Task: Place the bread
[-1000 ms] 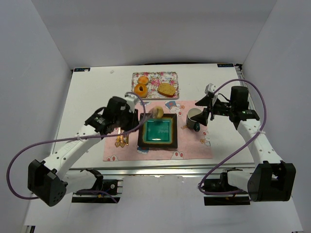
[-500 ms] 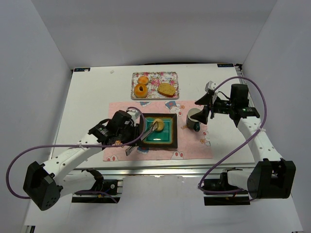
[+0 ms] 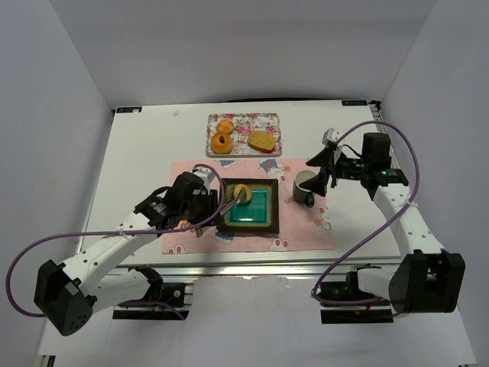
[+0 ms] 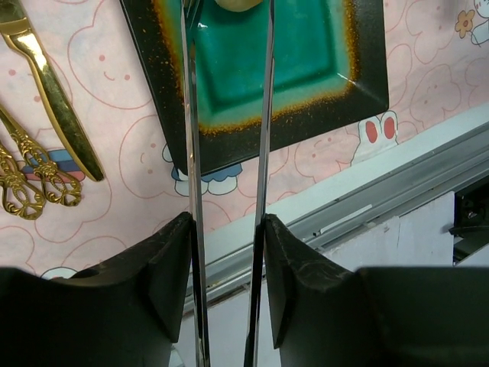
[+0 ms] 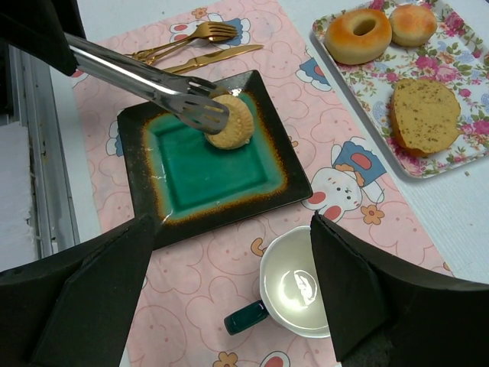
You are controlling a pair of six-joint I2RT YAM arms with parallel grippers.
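**Change.** 1.0 s ago the bun hung over the far edge of the plate. 0.5 s ago it was over the plate's middle. It is now at the plate's far-left part. The right arm has not shifted.

**Count.**
- 1 plate, square, dark rim, teal centre.
- 1 bun, on the plate, with the tips of 1 pair of tongs against it.
- 1 tray, floral, beyond the plate on the counter. It carries 3 pieces: 1 toasted slice, 1 ring doughnut, 1 round roll.
- 1 cup, just right of the plate.
- 1 placemat, pink, under plate and cup.
- Gold cutlery, left of the plate; 3 pieces countable, two forks and a knife.

**Fingers.**
- The left fingers are clenched on the tongs' 2 arms.
- The right fingers are spread wide and grasp nothing, near the cup.

**By view.**
- Left wrist: only the bun's edge shows, between the tong arms.
- Right wrist: the whole bun shows.
- Top: the left arm covers the cutlery.
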